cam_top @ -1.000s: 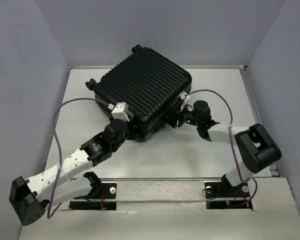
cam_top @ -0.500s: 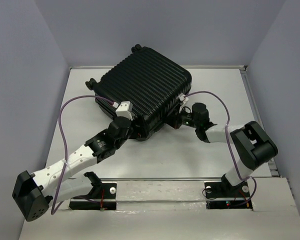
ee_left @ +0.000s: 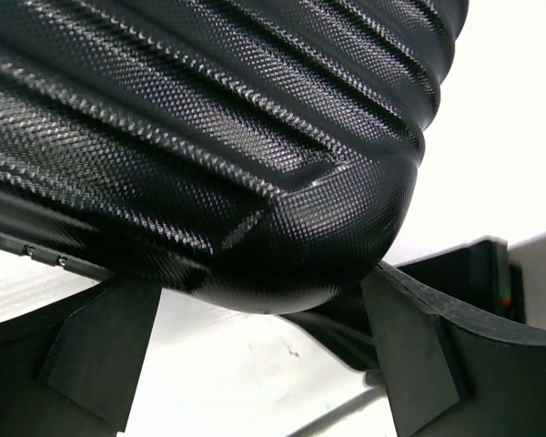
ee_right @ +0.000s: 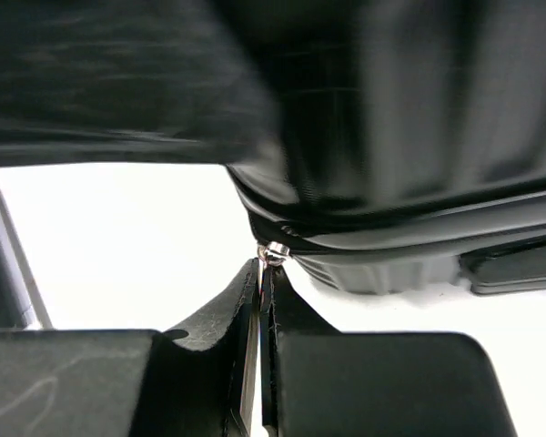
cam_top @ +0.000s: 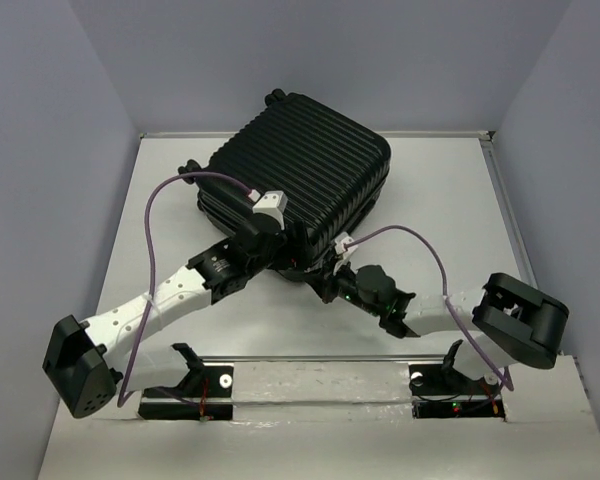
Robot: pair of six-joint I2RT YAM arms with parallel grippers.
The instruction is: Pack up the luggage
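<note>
Luggage (cam_top: 298, 170) lies flat, ribbed shell up, at back-centre of table (cam_top: 440, 200). Left gripper (ee_left: 255, 305) at near corner of shell, jaws spread wide, corner between them, contact unclear. Right gripper (ee_right: 262, 273) at near edge seam — jaws pressed together, pinching silver zipper pull (ee_right: 274, 252)

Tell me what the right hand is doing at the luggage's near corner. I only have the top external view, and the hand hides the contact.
Observer: On the right wrist view, the right hand is shut on a silver zipper pull at the seam of the luggage.
Operator: And the left hand?
Observer: On the left wrist view, the left hand is open, its fingers standing on either side of the shell's rounded corner.
</note>
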